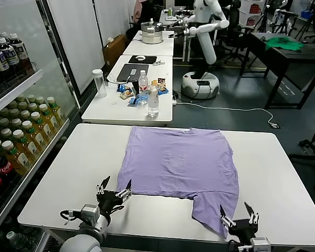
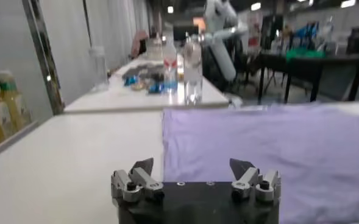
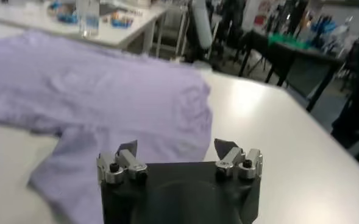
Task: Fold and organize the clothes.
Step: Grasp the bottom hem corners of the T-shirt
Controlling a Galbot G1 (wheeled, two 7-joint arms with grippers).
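The clothes, a lavender T-shirt (image 1: 184, 165), lie spread flat on the white table (image 1: 79, 163), with one sleeve (image 1: 212, 207) reaching toward the near edge. My left gripper (image 1: 115, 190) stands open just off the shirt's near left corner, nothing between its fingers; in the left wrist view the gripper (image 2: 193, 165) faces the shirt's left edge (image 2: 258, 146). My right gripper (image 1: 238, 213) is open at the near edge, beside the sleeve's tip. In the right wrist view the right gripper (image 3: 175, 148) hovers over the sleeve (image 3: 136, 115).
Beyond the white table stands another table (image 1: 110, 107) with water bottles (image 1: 153, 102), a tall clear cup (image 1: 99, 83), snacks and a laptop. A drinks cooler with bottles (image 1: 16, 136) lines the left side. A white robot (image 1: 202, 47) and a dark desk (image 1: 283, 55) stand farther back.
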